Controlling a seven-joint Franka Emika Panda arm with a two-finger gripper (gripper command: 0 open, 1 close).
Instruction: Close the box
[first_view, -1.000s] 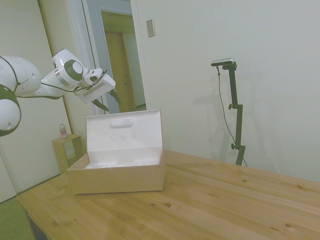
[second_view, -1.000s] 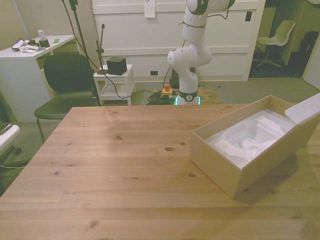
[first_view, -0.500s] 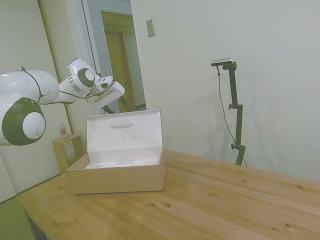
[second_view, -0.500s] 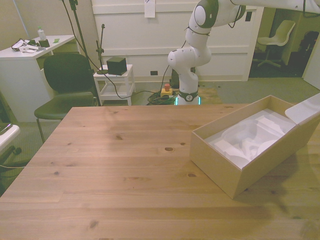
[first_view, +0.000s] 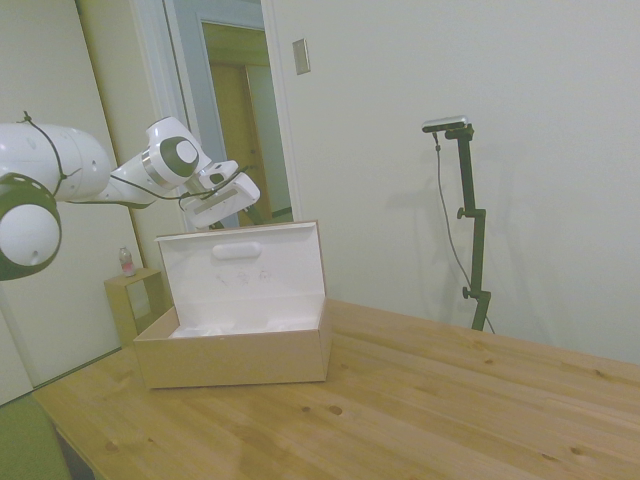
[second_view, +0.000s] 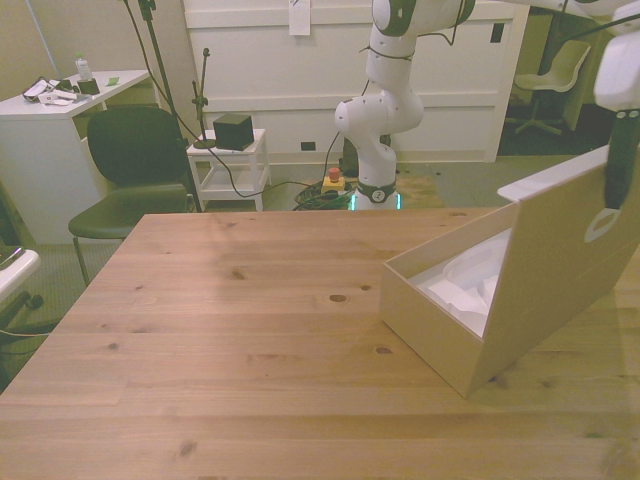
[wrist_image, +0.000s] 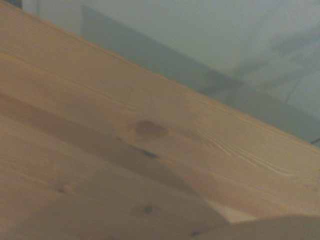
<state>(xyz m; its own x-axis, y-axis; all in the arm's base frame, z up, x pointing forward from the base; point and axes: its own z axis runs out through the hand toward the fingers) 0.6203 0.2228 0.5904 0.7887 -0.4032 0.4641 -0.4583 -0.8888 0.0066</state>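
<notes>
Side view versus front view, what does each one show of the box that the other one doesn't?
Only the side view shows the white inside of the lid with its oblong slot, and the gripper behind the lid's top edge. Only the front view shows the lid's tan outside, with a dark finger against it, and part of the white insert. Both show the box on the wooden table, its lid raised, not yet shut.

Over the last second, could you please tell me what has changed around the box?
The end effector has come in behind the lid and pushed it forward from leaning back to about upright, tipping over the box. Nothing was grasped. The box's base has not shifted on the table.
</notes>
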